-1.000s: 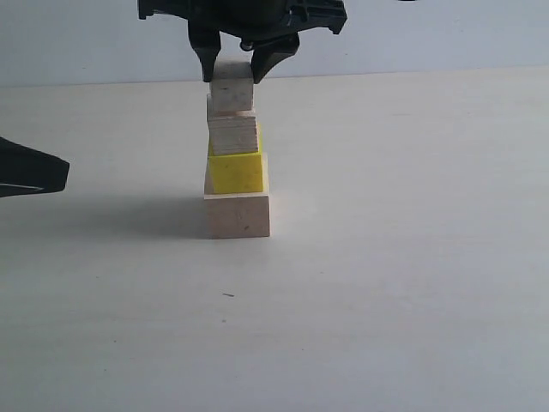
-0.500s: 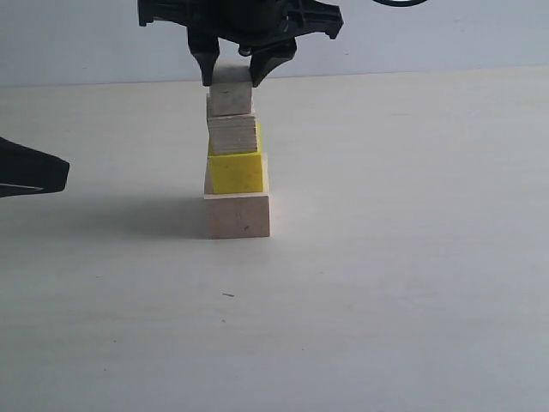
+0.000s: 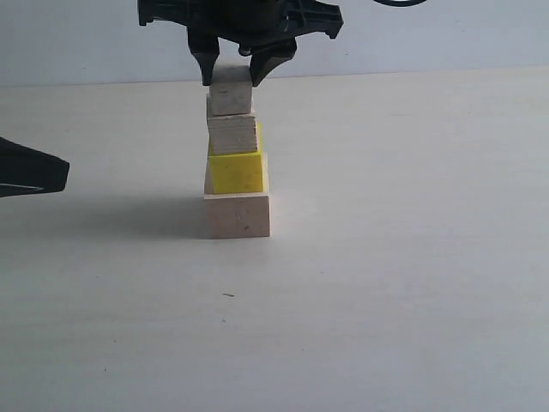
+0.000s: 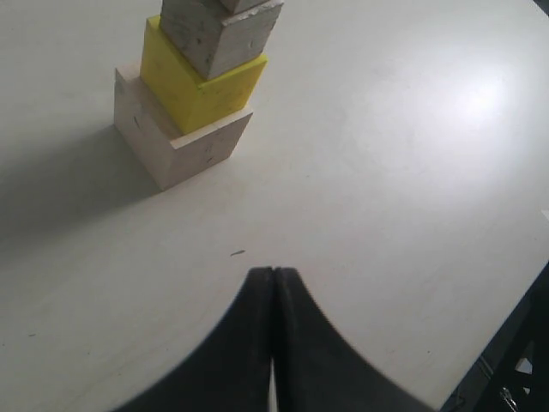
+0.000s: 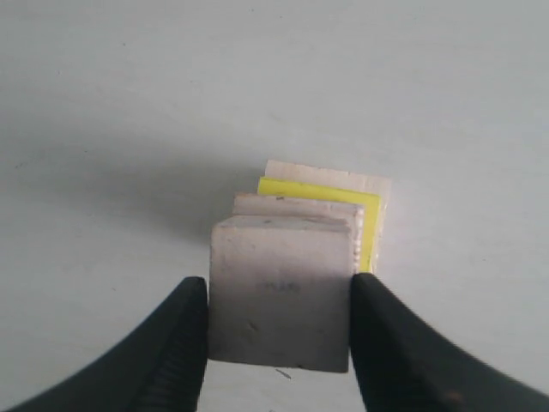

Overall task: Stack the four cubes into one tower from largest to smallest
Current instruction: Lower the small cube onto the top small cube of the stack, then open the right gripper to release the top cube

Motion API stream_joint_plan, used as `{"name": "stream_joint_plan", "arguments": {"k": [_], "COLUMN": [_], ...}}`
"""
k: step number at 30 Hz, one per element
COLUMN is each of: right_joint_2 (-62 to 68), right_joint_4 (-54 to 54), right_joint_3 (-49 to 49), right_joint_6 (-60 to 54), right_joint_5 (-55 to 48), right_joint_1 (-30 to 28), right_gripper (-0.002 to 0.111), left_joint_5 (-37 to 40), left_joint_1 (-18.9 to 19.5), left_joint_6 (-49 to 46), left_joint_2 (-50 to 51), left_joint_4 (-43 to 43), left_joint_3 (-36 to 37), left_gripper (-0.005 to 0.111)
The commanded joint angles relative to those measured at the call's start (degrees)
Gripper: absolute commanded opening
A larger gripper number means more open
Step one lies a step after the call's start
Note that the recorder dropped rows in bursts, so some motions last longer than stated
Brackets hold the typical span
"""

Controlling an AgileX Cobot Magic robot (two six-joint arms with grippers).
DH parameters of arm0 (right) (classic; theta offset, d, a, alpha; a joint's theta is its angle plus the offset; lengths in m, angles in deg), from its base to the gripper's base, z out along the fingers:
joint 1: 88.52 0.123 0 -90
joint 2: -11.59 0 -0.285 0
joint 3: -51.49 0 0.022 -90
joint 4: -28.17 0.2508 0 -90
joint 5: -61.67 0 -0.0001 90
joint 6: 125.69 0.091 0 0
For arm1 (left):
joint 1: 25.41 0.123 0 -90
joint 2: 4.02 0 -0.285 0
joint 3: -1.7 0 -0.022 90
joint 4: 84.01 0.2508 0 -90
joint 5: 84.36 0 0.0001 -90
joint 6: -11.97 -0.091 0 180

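The tower stands mid-table: large pale wooden cube (image 3: pixel 238 215) at the base, yellow cube (image 3: pixel 236 172) on it, then a small pale cube (image 3: pixel 233 135), then the second small cube (image 3: pixel 232 98) on top. My right gripper (image 3: pixel 232 81) hangs over the tower, its fingers pressed against both sides of the top cube (image 5: pixel 279 292). Below that cube show edges of the other small cube (image 5: pixel 296 206), the yellow cube (image 5: pixel 367 225) and the large cube (image 5: pixel 326 170). My left gripper (image 4: pixel 273 273) is shut and empty, high at the left (image 3: pixel 34 172), away from the tower (image 4: pixel 184 142).
The pale tabletop (image 3: pixel 412 283) stretches around the tower, with a tiny dark speck (image 3: pixel 228 295) in front of it. A pale wall (image 3: pixel 446 34) backs the far edge. A dark frame edge (image 4: pixel 515 378) shows in the left wrist view.
The right gripper dropped slightly with the top small cube, setting it down onto the cube below. Nothing has moved in the last half second. The left arm stayed still.
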Motion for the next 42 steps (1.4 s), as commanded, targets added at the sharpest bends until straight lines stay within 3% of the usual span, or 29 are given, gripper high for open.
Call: {"name": "stream_joint_plan", "arguments": {"k": [1,5,7,15,42], "right_joint_2": [-0.2,-0.2,-0.2,-0.2,-0.2], "right_joint_4": [-0.5,-0.5,-0.5,5.3,5.9], "right_joint_3": [0.0,0.0,0.0,0.0,0.0], "right_joint_6": [-0.3,0.1,1.0,1.3,-0.1], "right_joint_5": [0.6,0.6,0.6,-0.2,-0.6], "right_joint_1": [-0.1,-0.1,-0.1,-0.1,-0.1], "right_gripper": [0.056,0.077,0.079,0.079,0.079], "left_joint_5": [-0.4,-0.4,-0.4,-0.4,-0.4], "left_joint_1": [-0.3,-0.3,-0.3,-0.3,-0.3], "left_joint_6": [0.4,0.4,0.4,0.4,0.4], "left_joint_2": [-0.3,-0.3,-0.3,-0.3,-0.3], "left_joint_4": [-0.6,-0.6,-0.6,-0.6,-0.6], "left_joint_3": [0.2,0.2,0.2,0.2,0.2], "left_gripper": [0.000,0.000,0.000,0.000,0.000]}}
